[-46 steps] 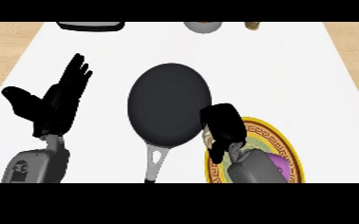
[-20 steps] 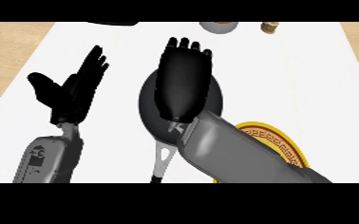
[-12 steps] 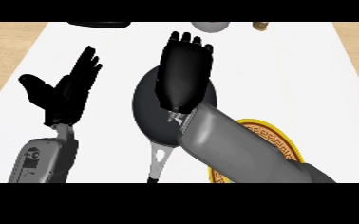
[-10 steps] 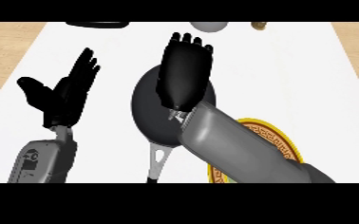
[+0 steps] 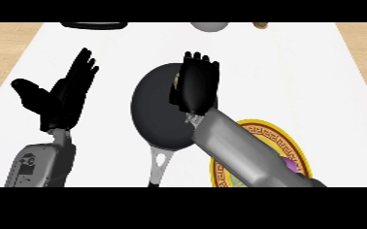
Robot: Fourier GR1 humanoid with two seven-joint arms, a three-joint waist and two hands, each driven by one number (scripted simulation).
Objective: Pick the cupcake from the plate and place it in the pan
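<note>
Hovering over the pan (image 5: 154,121) is my right hand (image 5: 195,85), reaching in across the plate (image 5: 290,150) with its grey forearm covering much of the plate's left half. I see the back of that hand, fingers bent downward, and a small tan sliver (image 5: 176,80) peeks out at its left edge, which I take to be the cupcake, tucked under the fingers. So I judge the hand to be wrapped around the cupcake, though most of it is hidden. What I can see of the plate shows no cupcake on it, only its gold rim and patterned face.

My left hand (image 5: 61,97) rests open at the left side of the counter, fingers up, well apart from the pan.

By my reckoning the pick is done and the carry is nearly done: the cupcake sits above the pan's upper part. What is left is the release into the pan and clearing the arm away. I cannot tell whether the cupcake already touches the pan's floor
</note>
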